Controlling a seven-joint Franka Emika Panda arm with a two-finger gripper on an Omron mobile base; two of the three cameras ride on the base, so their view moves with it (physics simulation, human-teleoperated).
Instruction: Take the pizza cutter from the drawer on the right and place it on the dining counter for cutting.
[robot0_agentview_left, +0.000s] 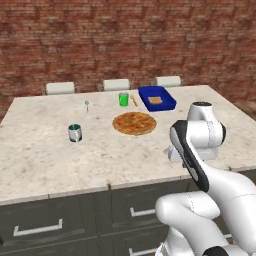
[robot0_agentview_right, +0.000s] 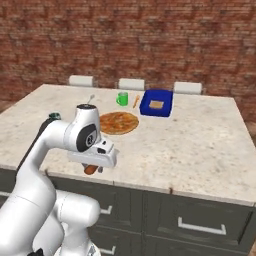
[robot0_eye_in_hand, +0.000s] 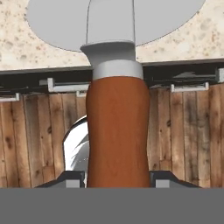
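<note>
Brick wall behind beige speckled dining counter (robot0_agentview_left: 45, 155); arm at its near edge.
Left base view: round pizza (robot0_agentview_left: 134, 123) mid-frame, blue tray (robot0_agentview_left: 157, 98) upper right, green cup (robot0_agentview_left: 123, 99), metal tin (robot0_agentview_left: 74, 132) at left. Right base view: gripper (robot0_agentview_right: 93, 169) lower left at the counter edge, reddish-brown handle under it. Hand view: pizza cutter (robot0_eye_in_hand: 116, 131) with reddish-brown handle and silver wheel runs up centre frame, jaws clamped on the handle, wheel over the counter top.
</note>
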